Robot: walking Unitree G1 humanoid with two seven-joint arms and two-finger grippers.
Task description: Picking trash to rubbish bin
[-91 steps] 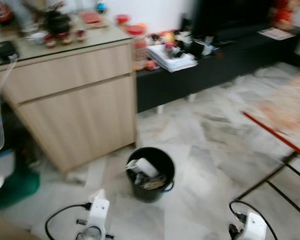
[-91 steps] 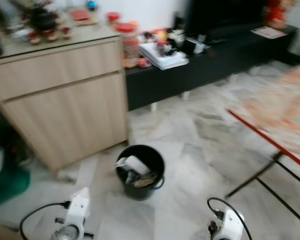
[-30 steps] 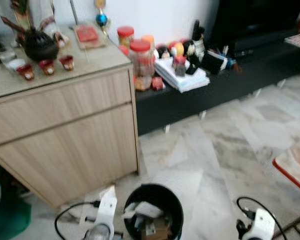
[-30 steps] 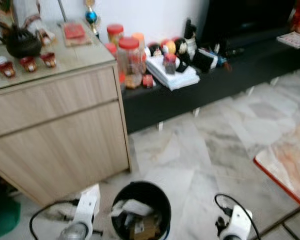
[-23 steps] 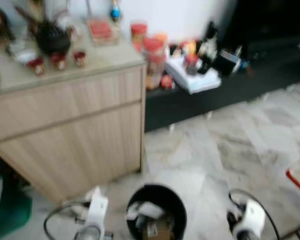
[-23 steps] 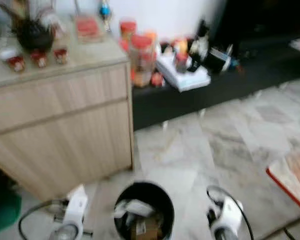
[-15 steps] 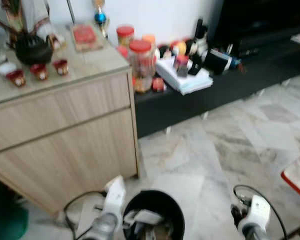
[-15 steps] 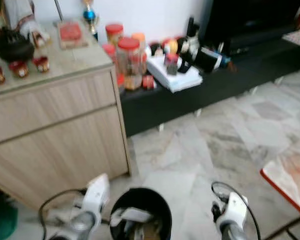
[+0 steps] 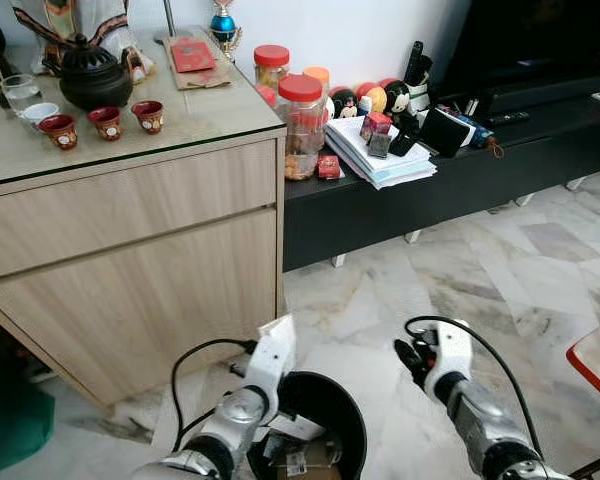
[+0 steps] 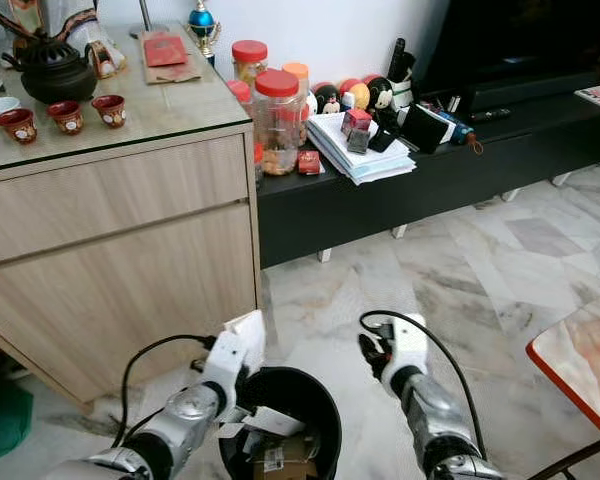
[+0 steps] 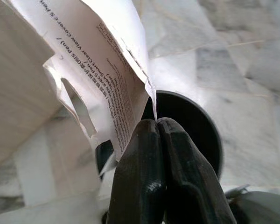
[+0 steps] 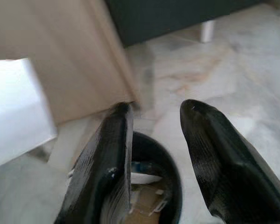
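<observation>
The left gripper's (image 11: pixel 156 122) two black fingers (image 11: pixel 135 177) are pressed together on the lower edge of a torn sheet of printed white paper (image 11: pixel 100 70), which stands up above the fingertips. Just past those fingertips and below them sits the round black rubbish bin (image 11: pixel 196 126), its rim partly covered by the paper. In the head views the paper (image 10: pixel 248 333) is held above the bin's far-left rim, and inside the bin (image 10: pixel 325 400) lie white scraps and a piece of brown card.

The right gripper's (image 12: pixel 154 112) fingers (image 12: pixel 210 154) are spread apart with nothing between them. Through the gap shows marble floor (image 12: pixel 186 79), and lower between the fingers the bin's opening (image 12: pixel 151 154) with its trash. Beyond the fingertips stands the corner of a light wooden cabinet (image 12: pixel 51 46). In the head views this gripper (image 10: pixel 372 355) hovers just to the right of the bin.

Beyond both grippers, the wooden cabinet (image 9: pixel 130 260) carries small red cups and a dark teapot, and a low black bench (image 9: pixel 460 170) beside it holds jars and stacked papers.
</observation>
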